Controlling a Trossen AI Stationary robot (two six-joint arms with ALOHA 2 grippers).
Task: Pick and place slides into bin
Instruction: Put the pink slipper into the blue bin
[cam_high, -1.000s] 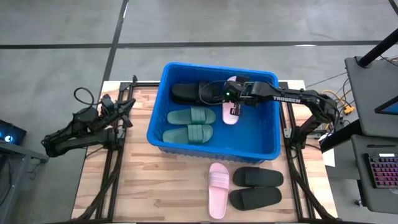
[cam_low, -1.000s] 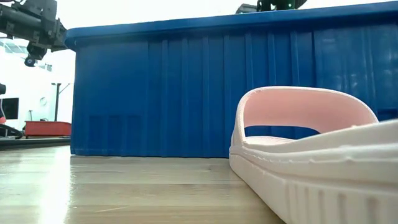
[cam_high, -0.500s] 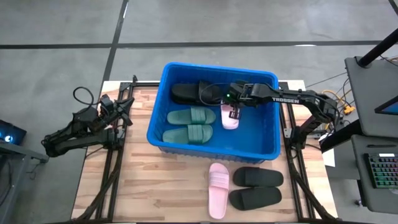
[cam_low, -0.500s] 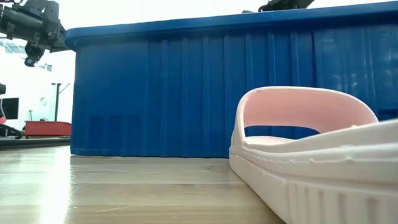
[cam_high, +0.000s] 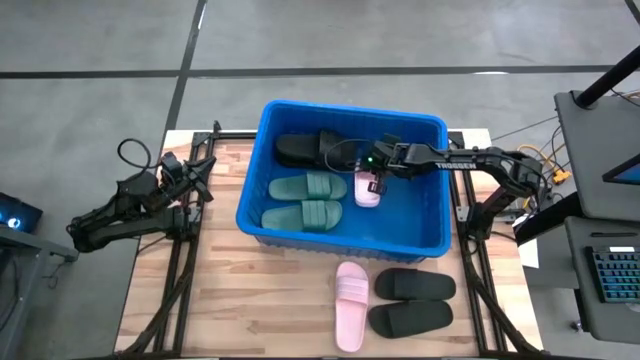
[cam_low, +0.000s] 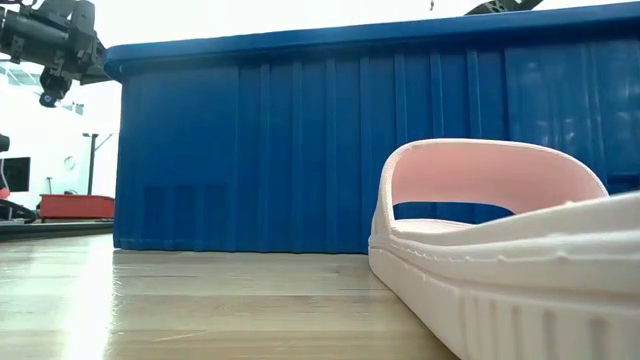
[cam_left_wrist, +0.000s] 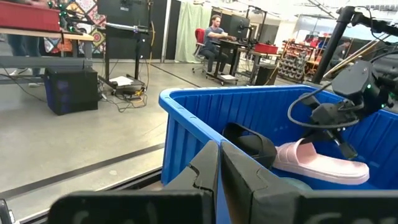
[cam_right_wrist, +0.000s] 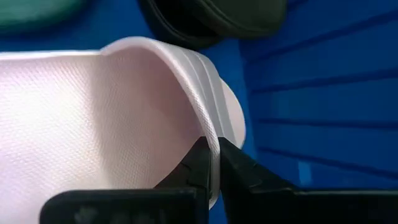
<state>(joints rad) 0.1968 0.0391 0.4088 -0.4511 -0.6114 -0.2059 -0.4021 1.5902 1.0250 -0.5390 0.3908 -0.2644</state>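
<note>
Low view: pink slide cut off right; bin interior hidden.

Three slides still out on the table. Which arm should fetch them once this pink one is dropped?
Right, probably. The right gripper, shut on the pink slide inside the bin, reaches that side. The left gripper sits shut, far off.

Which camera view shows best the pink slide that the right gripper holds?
The left wrist view: the held pink slide shows whole from the side in the bin, under the right gripper. The high view shows it small, partly covered. The right wrist view shows only part of it. The low view hides it.
</note>
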